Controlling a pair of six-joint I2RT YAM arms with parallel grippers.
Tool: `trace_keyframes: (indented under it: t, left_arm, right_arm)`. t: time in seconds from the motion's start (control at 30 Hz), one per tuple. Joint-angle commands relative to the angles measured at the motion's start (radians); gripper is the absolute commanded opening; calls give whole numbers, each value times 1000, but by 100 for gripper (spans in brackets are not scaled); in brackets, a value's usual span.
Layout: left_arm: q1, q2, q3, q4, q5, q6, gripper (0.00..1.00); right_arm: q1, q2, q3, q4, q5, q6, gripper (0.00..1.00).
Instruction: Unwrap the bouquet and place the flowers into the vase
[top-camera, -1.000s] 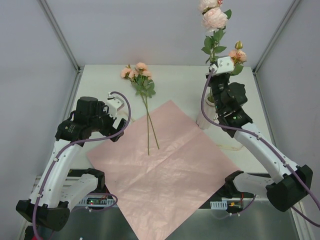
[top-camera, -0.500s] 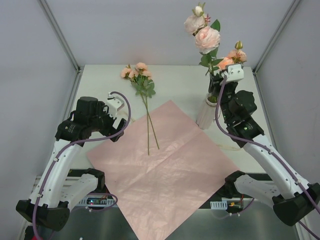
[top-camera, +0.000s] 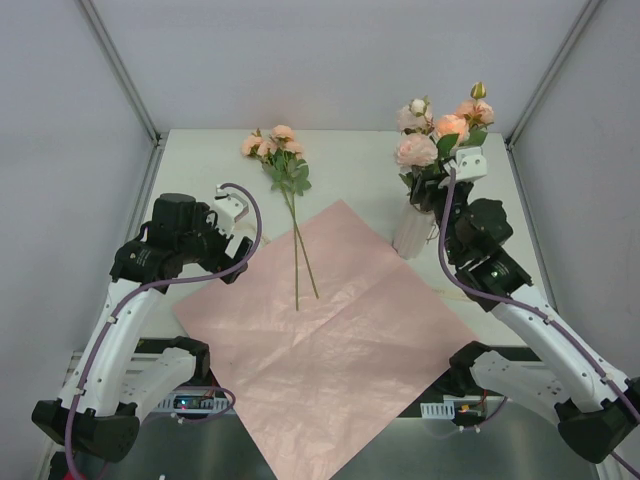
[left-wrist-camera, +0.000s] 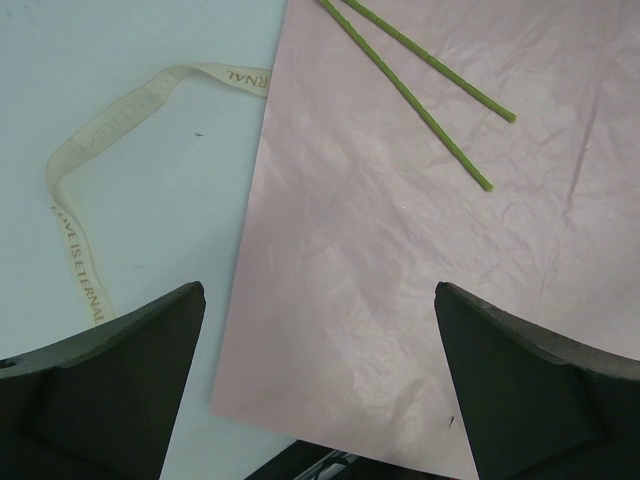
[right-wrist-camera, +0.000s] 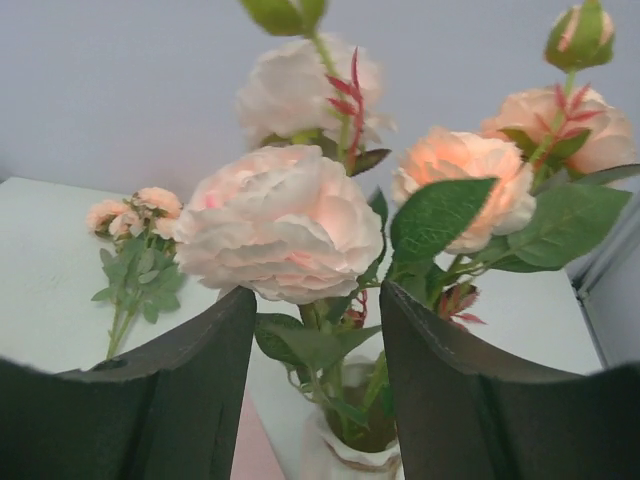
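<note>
Grey walls and a metal frame close in a white table (top-camera: 350, 160). On it the pink paper sheet (top-camera: 330, 340) lies flat and fully open, so the wrapping is already off. The cream ribbon (left-wrist-camera: 100, 130) lies loose on the table beside the edge of the sheet, tied around nothing. At the far right the off-white vase (top-camera: 408, 232) stands upright just beside an edge of the sheet, and several peach-pink roses (top-camera: 418, 148) with green leaves rise from its mouth. The right claw (right-wrist-camera: 316, 305) is at the height of the leaves, just above the rim, with its fingers apart and the thin stalks in the gap between them. The gap is much wider than the stalks, so I judge that it clamps nothing and the vase alone supports these roses. The loose roses (top-camera: 272, 145) lie at the far middle of the table, well apart from the vase, with the blossoms on the bare table and their two stems (left-wrist-camera: 420, 85) reaching onto the sheet. The left claw (left-wrist-camera: 315, 295) hovers over the left edge of the sheet with fingers wide apart and holds nothing. Probably it is simply parked there, since it has not moved.
</note>
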Motion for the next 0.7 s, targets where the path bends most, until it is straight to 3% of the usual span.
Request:
trace_keyframes:
  t: [0.0, 0.17, 0.23, 0.37, 0.53, 0.67]
  left_arm:
    - [6, -22, 23, 12, -8, 4, 99]
    - [6, -7, 39, 12, -14, -22, 99]
    - [6, -1, 47, 12, -22, -32, 99]
    - [6, 22, 62, 15, -45, -54, 99]
    - [6, 28, 69, 18, -51, -62, 99]
    - [8, 25, 70, 17, -54, -49, 99]
  right_arm:
    - [119, -17, 22, 28, 27, -31, 58]
    - [292, 66, 79, 16, 107, -103, 78]
    - [376, 121, 135, -15, 141, -114, 82]
    - [493, 345, 241, -126, 181, -77, 99]
    - [514, 717, 510, -416, 114, 108, 96]
    - [508, 967, 725, -626, 44, 124, 96]
